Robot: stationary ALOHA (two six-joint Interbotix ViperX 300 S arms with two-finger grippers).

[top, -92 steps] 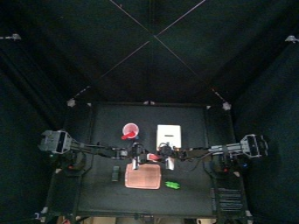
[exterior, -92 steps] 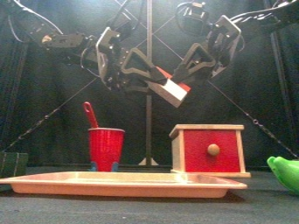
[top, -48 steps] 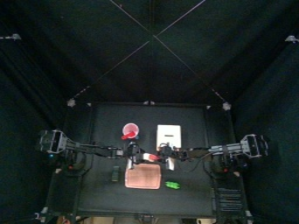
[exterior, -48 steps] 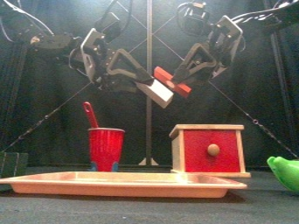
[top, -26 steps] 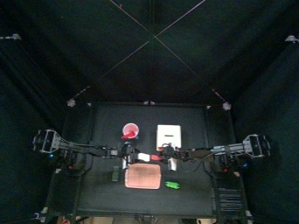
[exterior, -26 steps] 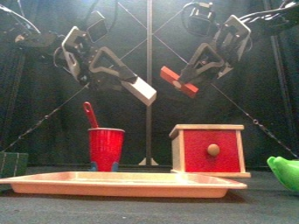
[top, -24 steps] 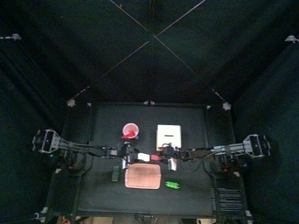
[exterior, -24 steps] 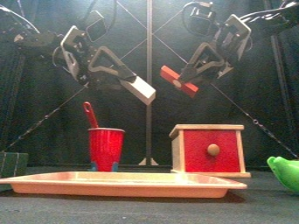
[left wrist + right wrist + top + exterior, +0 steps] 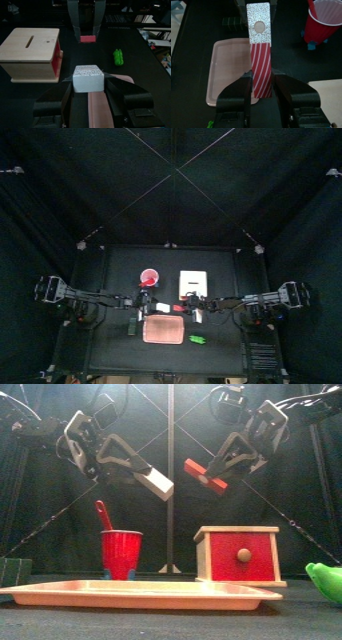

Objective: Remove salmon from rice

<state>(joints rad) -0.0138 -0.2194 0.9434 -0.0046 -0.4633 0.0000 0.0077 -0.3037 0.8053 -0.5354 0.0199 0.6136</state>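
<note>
Above pink tray (image 9: 134, 593): speckled white rice (image 9: 159, 482), ridged salmon (image 9: 203, 474) apart.

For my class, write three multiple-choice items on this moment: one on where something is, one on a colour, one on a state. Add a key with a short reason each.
1. Where is the salmon?
A. on the pink tray
B. in the air, in the right gripper
C. inside the red cup

2. What colour is the front panel of the wooden box?
A. red
B. green
C. white

3. How do the rice and the salmon stand to each other?
A. stacked together
B. both lying on the table
C. apart, with a gap between

Key: B, the right gripper holds it high above the pink tray. A, the front view shows a red panel with a knob. C, the left gripper holds the rice clear of the salmon.
</note>
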